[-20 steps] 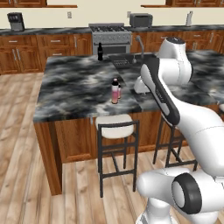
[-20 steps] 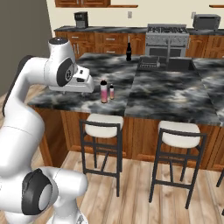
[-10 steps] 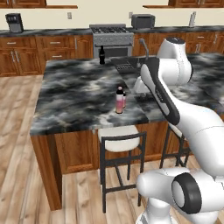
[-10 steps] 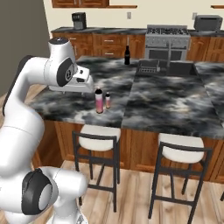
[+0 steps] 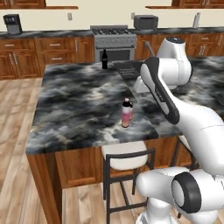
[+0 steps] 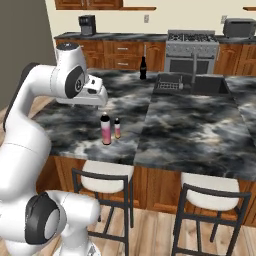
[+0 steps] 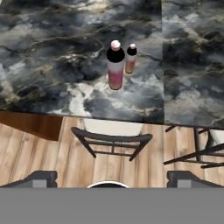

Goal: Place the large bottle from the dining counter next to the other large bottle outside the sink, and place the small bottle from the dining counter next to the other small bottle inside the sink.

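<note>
The tall pink bottle with a pale pink cap stands upright near the front edge of the marbled dining counter. The short pale pink-orange bottle stands close beside it. At the counter's far side the all-black bottle stands left of the sink. The small red bottle is out of view. My gripper hangs open above the floor in front of the counter, well short of both bottles, with nothing between its fingers.
Bar stools with pale seats stand under the counter's front edge. A dish rack sits left of the sink. A stove and wooden cabinets line the back wall.
The whole picture has shifted: the base has driven, and the counter and both bottles now sit nearer and more central. The arm holds much the same pose.
</note>
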